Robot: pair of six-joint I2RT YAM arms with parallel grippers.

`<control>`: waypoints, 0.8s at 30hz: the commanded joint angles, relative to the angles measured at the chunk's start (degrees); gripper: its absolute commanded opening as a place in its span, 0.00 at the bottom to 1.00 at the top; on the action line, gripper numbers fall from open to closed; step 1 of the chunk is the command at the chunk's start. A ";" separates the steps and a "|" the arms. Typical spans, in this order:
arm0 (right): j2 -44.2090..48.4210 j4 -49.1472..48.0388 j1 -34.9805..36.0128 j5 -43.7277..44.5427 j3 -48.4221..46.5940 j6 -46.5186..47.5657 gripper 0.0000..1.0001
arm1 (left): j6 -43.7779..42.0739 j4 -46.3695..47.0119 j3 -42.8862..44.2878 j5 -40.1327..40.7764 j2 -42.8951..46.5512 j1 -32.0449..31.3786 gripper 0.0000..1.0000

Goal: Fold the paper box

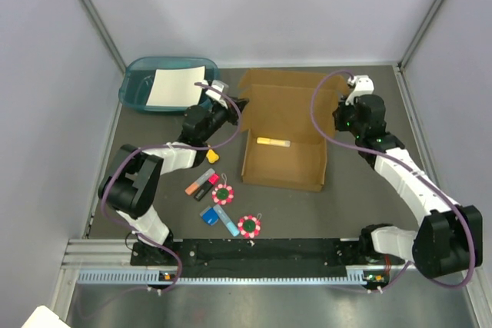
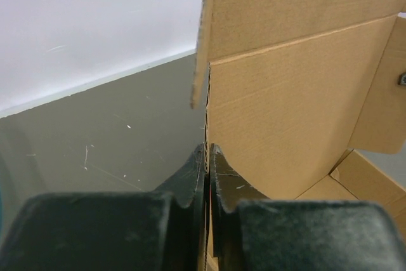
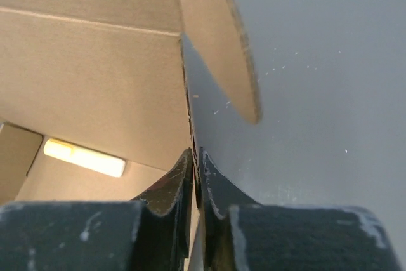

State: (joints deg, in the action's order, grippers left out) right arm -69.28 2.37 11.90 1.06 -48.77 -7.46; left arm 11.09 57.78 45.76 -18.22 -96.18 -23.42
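Left gripper [image 2: 208, 157]: jaws pinched narrow on the left wall edge of the paper box [image 1: 284, 113]. Right gripper [image 3: 195, 160]: same, on the right wall. The box spans between them, open tray nearest the arms, back panel beyond — each arm nearest its own wall.

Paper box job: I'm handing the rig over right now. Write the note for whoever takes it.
Left end effector: shut on the paper box, pinching its left edge.
Right end effector: shut on the box's right edge.
Box: mid-table, with a yellow item lying inside.
Done: front and side walls stand up.
Left: the rear panel is not folded over; it likely needs closing and its flaps tucking.
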 commanded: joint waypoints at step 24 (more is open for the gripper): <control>7.40 -5.62 5.85 10.01 5.00 1.84 0.00 | -0.55 -9.08 0.99 -0.48 7.95 3.11 0.53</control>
State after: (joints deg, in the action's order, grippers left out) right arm -63.31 -0.01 16.60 10.76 -43.86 -7.05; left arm 10.11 49.87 44.25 -13.69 -86.24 -22.37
